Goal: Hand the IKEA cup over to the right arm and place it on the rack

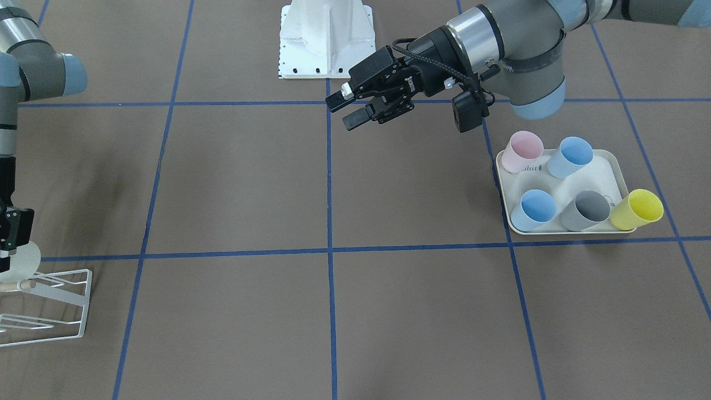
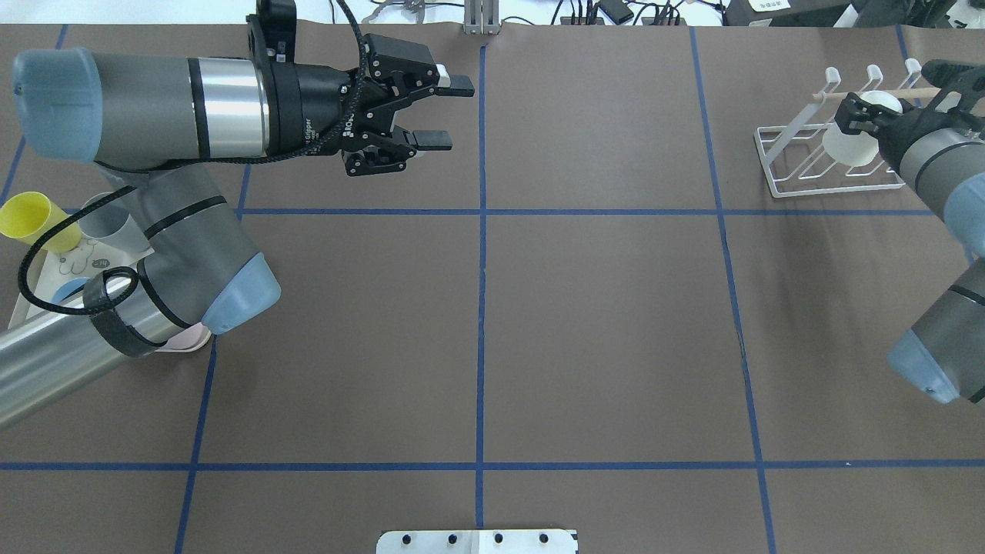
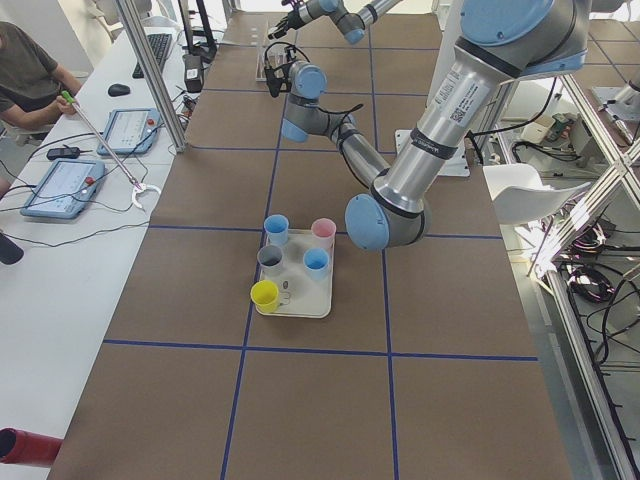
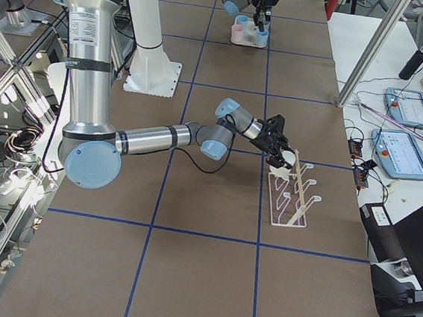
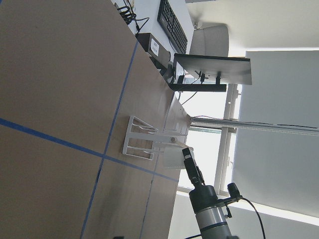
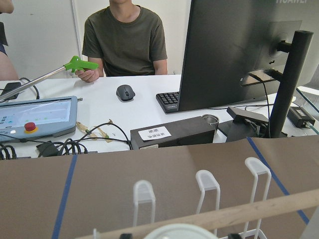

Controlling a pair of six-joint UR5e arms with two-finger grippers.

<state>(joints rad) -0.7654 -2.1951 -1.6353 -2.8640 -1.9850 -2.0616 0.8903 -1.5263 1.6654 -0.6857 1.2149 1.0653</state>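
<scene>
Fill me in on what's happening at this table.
The right gripper holds a white cup at the rack, close to its dowel; whether the cup is seated on a prong cannot be told. The left gripper hovers over the table with its fingers open and empty. Five coloured cups sit at the tray under the left arm.

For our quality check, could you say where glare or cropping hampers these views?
Left wrist view: the bright window washes out the white cup. Right wrist view: that cup is cropped at the bottom edge. Front-facing view: the rack is cut by the left edge.
</scene>
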